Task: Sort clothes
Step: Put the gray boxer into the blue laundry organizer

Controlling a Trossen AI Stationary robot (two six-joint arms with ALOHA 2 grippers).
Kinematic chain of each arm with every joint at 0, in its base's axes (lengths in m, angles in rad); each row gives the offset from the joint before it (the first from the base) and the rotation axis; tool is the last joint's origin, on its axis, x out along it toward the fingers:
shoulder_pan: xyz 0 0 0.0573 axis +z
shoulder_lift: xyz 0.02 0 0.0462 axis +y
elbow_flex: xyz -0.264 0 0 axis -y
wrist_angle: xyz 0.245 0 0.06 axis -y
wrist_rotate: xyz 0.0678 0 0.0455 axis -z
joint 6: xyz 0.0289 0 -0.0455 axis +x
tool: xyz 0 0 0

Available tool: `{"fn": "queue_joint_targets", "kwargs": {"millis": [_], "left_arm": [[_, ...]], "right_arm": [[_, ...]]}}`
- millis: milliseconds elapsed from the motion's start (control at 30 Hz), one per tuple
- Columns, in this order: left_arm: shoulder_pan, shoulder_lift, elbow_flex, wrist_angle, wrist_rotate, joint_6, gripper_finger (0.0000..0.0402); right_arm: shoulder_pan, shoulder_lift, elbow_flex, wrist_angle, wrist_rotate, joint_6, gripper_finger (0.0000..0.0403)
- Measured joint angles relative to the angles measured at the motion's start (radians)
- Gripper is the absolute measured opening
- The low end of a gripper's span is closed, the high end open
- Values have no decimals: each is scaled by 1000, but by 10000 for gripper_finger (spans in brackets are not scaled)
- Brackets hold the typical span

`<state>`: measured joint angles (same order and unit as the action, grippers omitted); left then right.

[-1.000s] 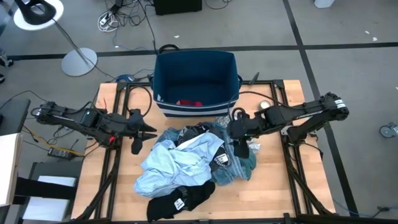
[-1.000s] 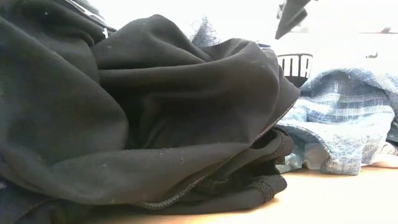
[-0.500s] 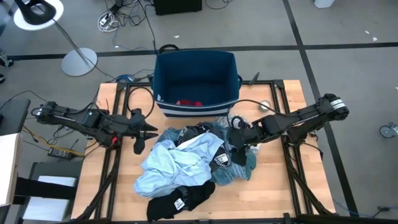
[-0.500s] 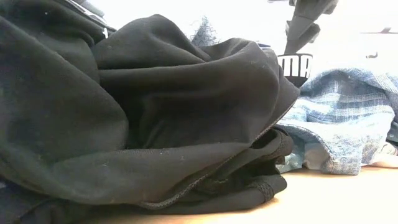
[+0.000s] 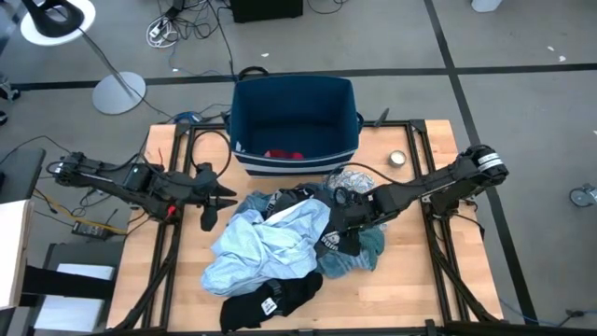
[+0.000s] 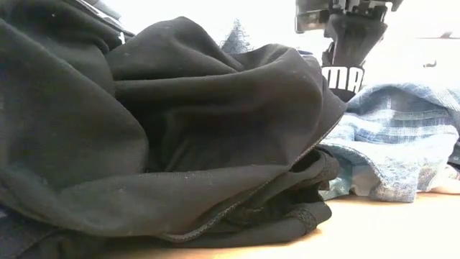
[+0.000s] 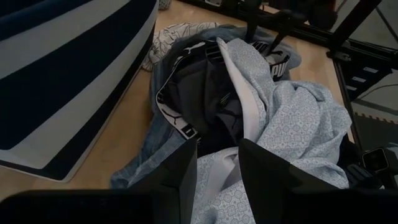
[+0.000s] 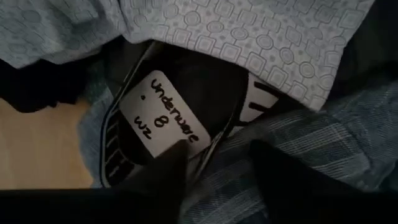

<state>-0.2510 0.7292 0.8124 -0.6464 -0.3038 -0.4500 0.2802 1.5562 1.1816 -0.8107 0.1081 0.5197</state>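
Observation:
The clothes lie in a heap on the table: a light blue shirt (image 5: 266, 243), a teal striped cloth (image 5: 368, 250), a white-and-grey patterned cloth (image 5: 350, 177) and black pieces (image 5: 266, 299). A small red piece (image 5: 283, 154) lies inside the dark blue bin (image 5: 294, 103). My right gripper (image 5: 340, 231) is open, low over a black piece with a white lettered waistband (image 8: 186, 112) that carries a handwritten label. My left gripper (image 5: 219, 201) is open and empty beside the heap's left side, with the shirt (image 7: 292, 118) ahead of it. My right gripper comes at the heap from above, slanting in from the table's right. Its open fingers (image 8: 168, 177) stand either side of the black piece's waistband edge (image 8: 214, 146) and the teal cloth beside it. I cannot tell whether they touch the cloth.
The bin stands at the table's far middle, open side up. A small round metal object (image 5: 398, 158) lies to the right of it. Bare wood (image 5: 410, 280) shows at the near right, and at the left under my left arm.
My right gripper has gone toward the table's left and near edge and down, from beside the bin onto the heap's right side. The clothes have stayed where they were.

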Motion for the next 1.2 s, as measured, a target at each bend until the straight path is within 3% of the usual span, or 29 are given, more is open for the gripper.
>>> {"fn": "queue_joint_targets", "kwargs": {"millis": [133,167,500,667,1200], "left_arm": [[0,0,0,0,0,-4,124],[0,0,0,0,-1,-4,124],[0,0,0,1,-12,-5,124],[0,0,0,1,-18,-5,124],[0,0,0,1,-18,-5,124]], "right_arm": [[0,-24,0,-2,2,-57,31],[0,-37,2,-7,9,-70,18],[2,-171,138,-139,114,-77,3],[2,-212,165,-138,116,-75,3],[-26,-33,164,-129,107,-142,44]]}}
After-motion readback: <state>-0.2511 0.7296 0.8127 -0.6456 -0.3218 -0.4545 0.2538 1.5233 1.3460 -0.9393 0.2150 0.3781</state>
